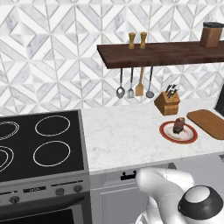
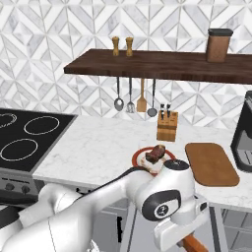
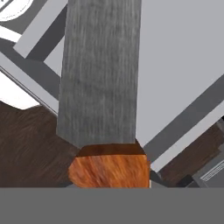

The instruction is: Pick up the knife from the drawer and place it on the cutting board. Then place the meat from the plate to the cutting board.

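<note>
My gripper hangs low in front of the counter, below the cutting board, and is shut on the knife. In the hand view the knife shows a broad silvery-grey blade running up from an orange-brown handle at the bottom. Behind the blade lies the pale grey drawer with its dark edge. The brown cutting board lies bare on the counter at the right. Left of it stands the red-rimmed white plate with the dark meat on it.
A wooden knife block stands behind the plate. Ladles and a spatula hang under the dark wall shelf. A black appliance stands right of the board. The black stove top fills the counter's left end.
</note>
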Tool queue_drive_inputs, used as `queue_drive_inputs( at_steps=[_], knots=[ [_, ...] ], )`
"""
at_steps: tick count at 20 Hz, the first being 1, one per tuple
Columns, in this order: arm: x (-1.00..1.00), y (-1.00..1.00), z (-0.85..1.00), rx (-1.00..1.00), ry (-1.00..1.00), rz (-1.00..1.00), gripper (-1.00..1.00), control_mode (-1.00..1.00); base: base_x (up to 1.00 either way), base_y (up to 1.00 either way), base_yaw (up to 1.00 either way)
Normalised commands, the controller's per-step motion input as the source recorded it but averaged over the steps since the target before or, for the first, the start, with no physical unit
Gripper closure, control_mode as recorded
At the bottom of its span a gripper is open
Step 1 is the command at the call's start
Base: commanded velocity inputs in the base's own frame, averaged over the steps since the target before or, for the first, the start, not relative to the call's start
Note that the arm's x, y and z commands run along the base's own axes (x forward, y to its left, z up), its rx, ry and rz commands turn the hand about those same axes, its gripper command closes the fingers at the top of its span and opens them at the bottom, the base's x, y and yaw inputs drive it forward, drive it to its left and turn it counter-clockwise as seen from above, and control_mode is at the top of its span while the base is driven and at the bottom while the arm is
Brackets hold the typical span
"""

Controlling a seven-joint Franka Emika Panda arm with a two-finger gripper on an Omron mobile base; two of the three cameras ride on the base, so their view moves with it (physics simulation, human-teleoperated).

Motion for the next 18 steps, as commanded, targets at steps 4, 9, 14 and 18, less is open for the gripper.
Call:
queue_drive_inputs(
  at_steps=[4, 9, 14, 18],
  knots=[
    [0.45, -0.55, 1.0, 0.0, -0.02, 0.0, 1.0, -1.0, 0.0, 0.0, 0.0],
    [0.8, -0.62, 0.95, 0.04, -0.03, 0.0, 1.0, -1.0, 0.0, 0.0, 0.0],
    [0.72, -0.36, 0.17, 0.04, -0.16, 0.0, 1.0, -1.0, 0.0, 0.0, 0.0],
    [0.65, -0.2, -0.33, 0.0, -0.29, 0.0, 1.0, -1.0, 0.0, 0.0, 0.0]
  ],
)
